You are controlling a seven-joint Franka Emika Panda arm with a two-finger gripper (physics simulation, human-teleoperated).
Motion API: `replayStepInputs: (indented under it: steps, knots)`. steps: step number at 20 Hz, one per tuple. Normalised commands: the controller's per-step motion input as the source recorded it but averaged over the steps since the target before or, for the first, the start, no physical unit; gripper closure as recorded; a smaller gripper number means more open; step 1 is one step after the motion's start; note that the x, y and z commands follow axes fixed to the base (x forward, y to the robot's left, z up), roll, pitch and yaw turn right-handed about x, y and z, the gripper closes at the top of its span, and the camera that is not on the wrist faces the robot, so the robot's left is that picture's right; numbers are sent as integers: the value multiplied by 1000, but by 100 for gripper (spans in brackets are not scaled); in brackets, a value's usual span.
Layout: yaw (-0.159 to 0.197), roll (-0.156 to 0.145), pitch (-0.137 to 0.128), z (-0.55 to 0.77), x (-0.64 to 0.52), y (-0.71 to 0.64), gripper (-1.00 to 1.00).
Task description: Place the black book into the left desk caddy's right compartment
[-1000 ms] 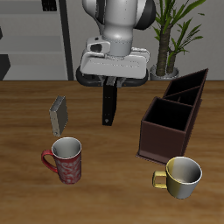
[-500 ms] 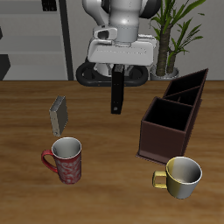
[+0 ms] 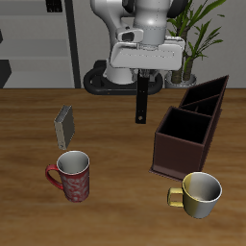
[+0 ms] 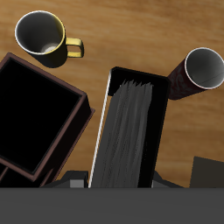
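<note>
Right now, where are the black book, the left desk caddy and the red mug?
black book (image 3: 142, 100), exterior view, middle of its cover
left desk caddy (image 3: 181, 157), exterior view, front wall
red mug (image 3: 73, 180), exterior view, outer side

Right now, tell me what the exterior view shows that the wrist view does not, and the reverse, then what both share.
Only the exterior view shows the robot arm and the potted plant.

Only the wrist view looks straight down into the right compartment's dark interior and along the book's page edge.

Both show the black book hanging upright from the jaws above the table, not yet over the left desk caddy, plus the yellow mug, the red mug and the grey book.
</note>
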Motion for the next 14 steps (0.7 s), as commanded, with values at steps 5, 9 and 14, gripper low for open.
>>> replayStepInputs:
  steps: [5,9,14]
  knots:
    - [9,27,8,33,5,340,100]
    - [31,51,-3,50,-13,422,100]
    - [1,23,-1,114,59,262,100]
